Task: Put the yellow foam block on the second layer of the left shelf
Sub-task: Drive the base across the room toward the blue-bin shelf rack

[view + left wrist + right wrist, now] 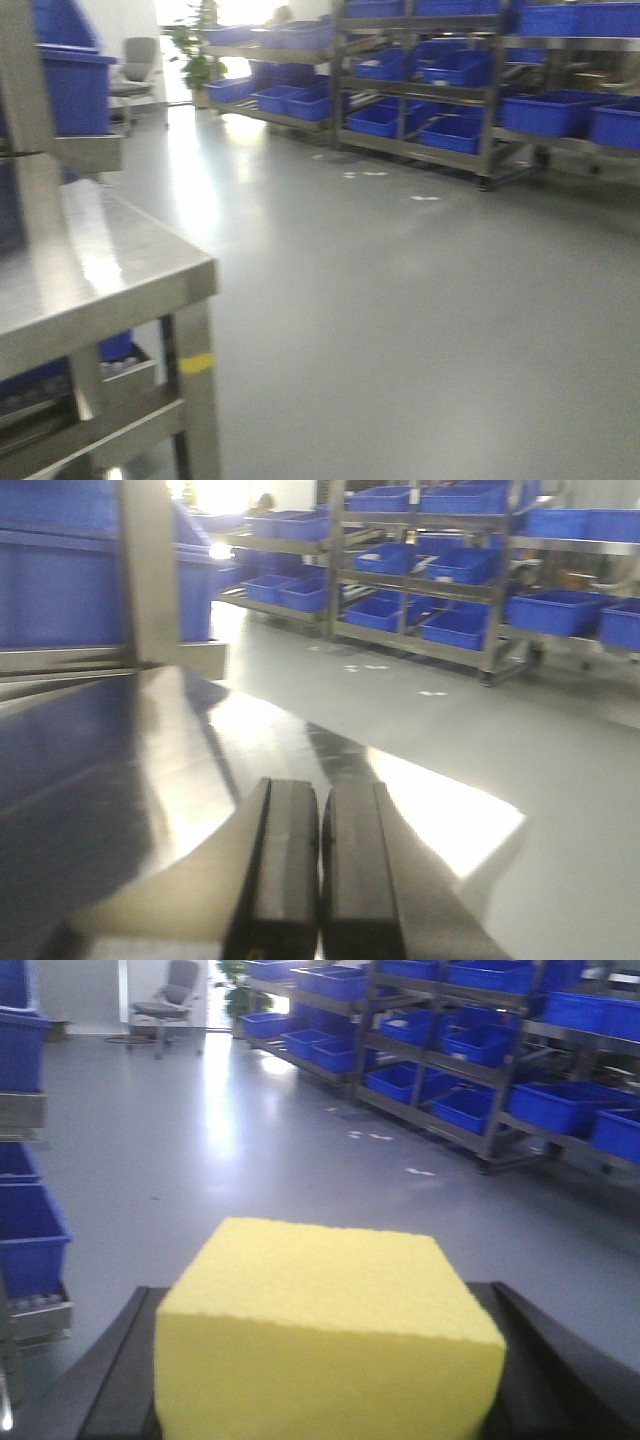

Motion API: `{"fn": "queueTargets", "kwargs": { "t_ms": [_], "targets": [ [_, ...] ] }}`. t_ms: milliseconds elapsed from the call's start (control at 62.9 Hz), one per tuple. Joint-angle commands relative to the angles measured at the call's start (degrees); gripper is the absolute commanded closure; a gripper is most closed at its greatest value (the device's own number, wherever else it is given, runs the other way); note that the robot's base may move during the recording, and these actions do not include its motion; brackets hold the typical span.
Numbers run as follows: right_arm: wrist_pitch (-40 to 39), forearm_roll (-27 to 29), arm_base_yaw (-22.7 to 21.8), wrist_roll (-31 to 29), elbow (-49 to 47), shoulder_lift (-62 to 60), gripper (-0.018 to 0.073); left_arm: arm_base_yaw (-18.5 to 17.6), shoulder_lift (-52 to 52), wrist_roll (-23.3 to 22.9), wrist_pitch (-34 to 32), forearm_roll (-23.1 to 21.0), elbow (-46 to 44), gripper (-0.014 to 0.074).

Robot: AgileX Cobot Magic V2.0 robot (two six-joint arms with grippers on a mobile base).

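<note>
**Friend:** What is your right gripper (320, 1300) doing?

**Me:** I am squeezing the yellow foam block (325, 1350) between its two black fingers (115, 1380). The block is filling the whole gap.

**Friend:** And your left gripper (320, 800)?

**Me:** Its fingers are pressing together and holding nothing. It is hanging over a shiny metal table (110, 750). Far ahead of both grippers, blue bins (470, 1110) are sitting on racks.
</note>
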Motion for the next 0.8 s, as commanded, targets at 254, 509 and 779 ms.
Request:
{"fn": "queueTargets", "kwargs": {
  "t_ms": [254,509,779],
  "targets": [
    [-5.14,-0.64,-0.24,-0.32,-1.49,1.26,0.0255,-0.38,-0.76,-0.22,-5.02,-0.42,1.58,0.046],
    [-5.14,-0.64,-0.24,-0.32,-1.49,1.26,0.0255,-0.38,-0.76,-0.22,-5.02,-0.42,1.58,0.046],
    [-5.14,-0.64,-0.24,-0.32,-1.49,1.26,0.0255,-0.38,-0.76,-0.22,-5.02,-0.42,1.58,0.046]
  ]
}}
